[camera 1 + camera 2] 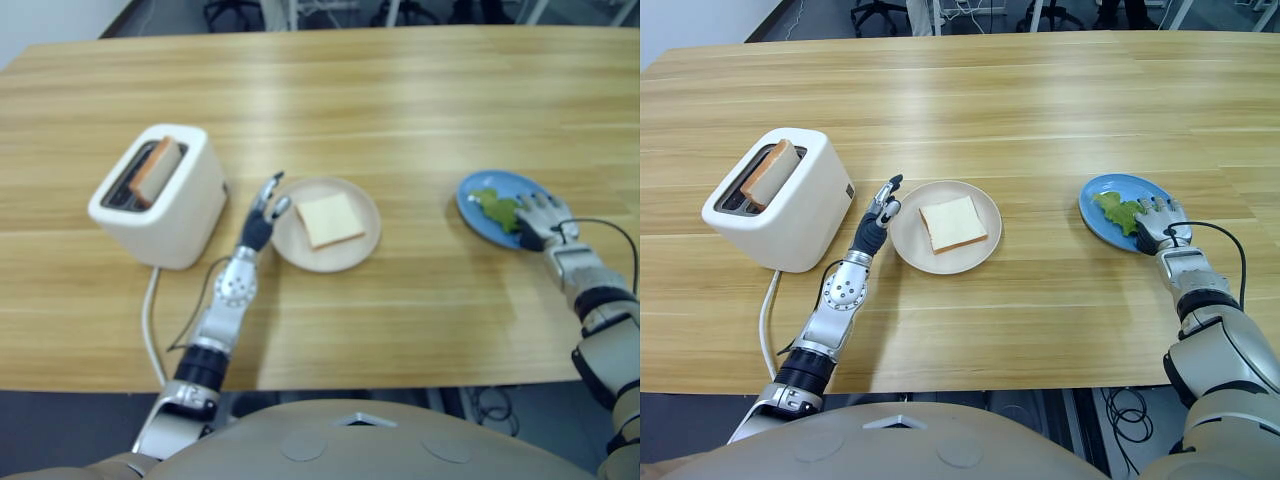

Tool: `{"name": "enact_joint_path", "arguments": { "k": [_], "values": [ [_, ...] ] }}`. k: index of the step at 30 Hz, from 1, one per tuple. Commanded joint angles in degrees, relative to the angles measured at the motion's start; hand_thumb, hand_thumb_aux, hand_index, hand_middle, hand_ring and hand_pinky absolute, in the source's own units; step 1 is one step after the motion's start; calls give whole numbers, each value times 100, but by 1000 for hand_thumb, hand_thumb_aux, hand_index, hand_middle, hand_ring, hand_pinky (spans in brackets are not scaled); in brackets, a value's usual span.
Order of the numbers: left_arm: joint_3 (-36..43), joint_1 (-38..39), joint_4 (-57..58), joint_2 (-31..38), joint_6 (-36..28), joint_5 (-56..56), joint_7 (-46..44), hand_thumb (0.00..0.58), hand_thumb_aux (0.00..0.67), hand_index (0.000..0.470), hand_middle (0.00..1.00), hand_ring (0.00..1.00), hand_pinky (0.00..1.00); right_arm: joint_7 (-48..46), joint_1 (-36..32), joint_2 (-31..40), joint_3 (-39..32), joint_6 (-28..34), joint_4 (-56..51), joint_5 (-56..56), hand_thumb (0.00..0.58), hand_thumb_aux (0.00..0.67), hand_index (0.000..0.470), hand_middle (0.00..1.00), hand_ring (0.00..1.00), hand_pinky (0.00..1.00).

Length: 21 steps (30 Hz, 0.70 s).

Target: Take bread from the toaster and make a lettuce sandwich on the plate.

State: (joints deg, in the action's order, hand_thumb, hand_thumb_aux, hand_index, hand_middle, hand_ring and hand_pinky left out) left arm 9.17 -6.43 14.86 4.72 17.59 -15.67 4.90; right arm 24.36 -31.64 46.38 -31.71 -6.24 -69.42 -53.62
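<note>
While the left hand [878, 218] sits open beside the plate [910, 248], the right hand [1158, 226] seemingly lies open on lettuce [1114, 209]

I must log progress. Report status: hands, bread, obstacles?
Left hand open beside round beige plate. Right hand on green lettuce leaf, blue round plate. One white bread slice plated, second slice in white boxy toaster. No obstacle.

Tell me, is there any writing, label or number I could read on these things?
No text can be read.
Toaster: a dark spot on its side, too small to tell.
Plate, blue plate, bread: no print shows.
</note>
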Motion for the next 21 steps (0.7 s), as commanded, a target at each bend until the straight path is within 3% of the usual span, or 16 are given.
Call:
{"name": "enact_joint_path", "arguments": {
  "k": [1,9,11,12,21],
  "values": [
    [45,28,39,-15,-91,-35,-24,0,0,0,0,0,0,-66,40,-29,-59,-77,-59,84,580,670,460,0,0,0],
    [70,24,48,-21,-101,-44,-25,0,0,0,0,0,0,28,34,15,1,-155,-21,196,580,670,460,0,0,0],
    [79,23,54,-21,-101,-47,-22,0,0,0,0,0,0,105,30,57,77,-201,38,289,580,670,460,816,816,816],
    [84,23,60,-22,-100,-49,-20,0,0,0,0,0,0,146,30,79,122,-221,73,344,580,670,460,1000,1000,1000],
    [88,38,105,-8,-73,-45,-12,0,0,0,0,0,0,463,147,367,467,-298,639,689,580,670,460,1000,1000,1000]
  ]
}}
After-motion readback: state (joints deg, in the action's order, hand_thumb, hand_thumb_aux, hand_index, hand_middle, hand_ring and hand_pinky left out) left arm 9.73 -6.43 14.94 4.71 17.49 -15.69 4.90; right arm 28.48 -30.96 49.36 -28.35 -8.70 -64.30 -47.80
